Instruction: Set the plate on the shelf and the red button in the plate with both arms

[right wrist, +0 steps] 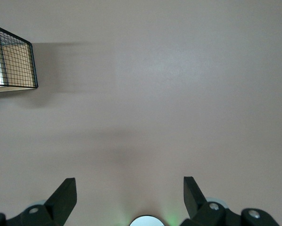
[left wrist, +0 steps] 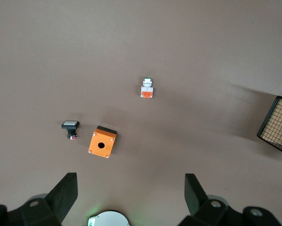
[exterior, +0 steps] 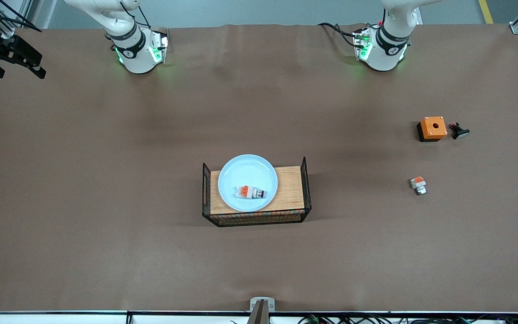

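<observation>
1. You have the plate (exterior: 247, 182) sitting on the wooden tray (exterior: 291, 189) at mid-bench; its rim overhangs the tray edge on the side nearer the arm bases. Pale blue, round, shallow, smooth and glossy-looking.
2. The red button (exterior: 251, 192) lies on its side inside the plate, in the part nearer the front camera. A small white-grey block with an orange patch; its long axis runs roughly along the length of the bench, the dark red end toward the left arm's end.
3. Judged from this, both placements look done; no coming move needs a grasp.
4. Left claw (left wrist: 130, 193): raised over the bench near its own base, fingers spread wide, holding nothing. Right claw (right wrist: 130, 195): likewise high near its base, fingers wide apart, empty. The left arm moves slowly; the right arm waits.
5. The deciding relation: the plate lies well apart from both claws, toward the front camera from the bases and roughly midway between them. The right wrist view catches one wire-mesh end of the tray, the left wrist view the other; neither arm is clearly nearer.
6. Toward the left arm's end you see the orange box (exterior: 432, 128) with a hole, a black switch part (exterior: 458, 131) just beside it, and a similar white-and-orange block (exterior: 418, 185) with a silver end, nearer the front camera. Bench cover: matte brown, slightly rippled.
</observation>
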`<state>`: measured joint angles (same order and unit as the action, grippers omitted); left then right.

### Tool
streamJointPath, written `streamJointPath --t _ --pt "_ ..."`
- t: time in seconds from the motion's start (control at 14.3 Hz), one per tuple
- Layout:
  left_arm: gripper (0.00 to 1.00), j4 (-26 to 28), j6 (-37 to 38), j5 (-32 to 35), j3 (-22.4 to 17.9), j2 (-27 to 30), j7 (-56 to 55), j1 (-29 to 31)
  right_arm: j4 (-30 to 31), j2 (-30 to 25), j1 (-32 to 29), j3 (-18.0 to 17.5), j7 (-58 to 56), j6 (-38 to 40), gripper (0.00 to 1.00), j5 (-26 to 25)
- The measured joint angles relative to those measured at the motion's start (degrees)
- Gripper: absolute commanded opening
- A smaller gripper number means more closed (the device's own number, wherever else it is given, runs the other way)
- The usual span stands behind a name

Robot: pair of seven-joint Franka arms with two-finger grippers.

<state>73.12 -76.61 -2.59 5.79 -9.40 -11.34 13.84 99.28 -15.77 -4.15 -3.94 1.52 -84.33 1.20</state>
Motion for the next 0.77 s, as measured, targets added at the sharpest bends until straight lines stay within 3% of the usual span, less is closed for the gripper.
streamJointPath --t 0.77 --pt "1.0 -0.25 -5.31 1.24 4.78 -0.43 0.01 -7.3 0.0 0.61 -0.01 0.07 0.0 -0.12 1.0 0.0"
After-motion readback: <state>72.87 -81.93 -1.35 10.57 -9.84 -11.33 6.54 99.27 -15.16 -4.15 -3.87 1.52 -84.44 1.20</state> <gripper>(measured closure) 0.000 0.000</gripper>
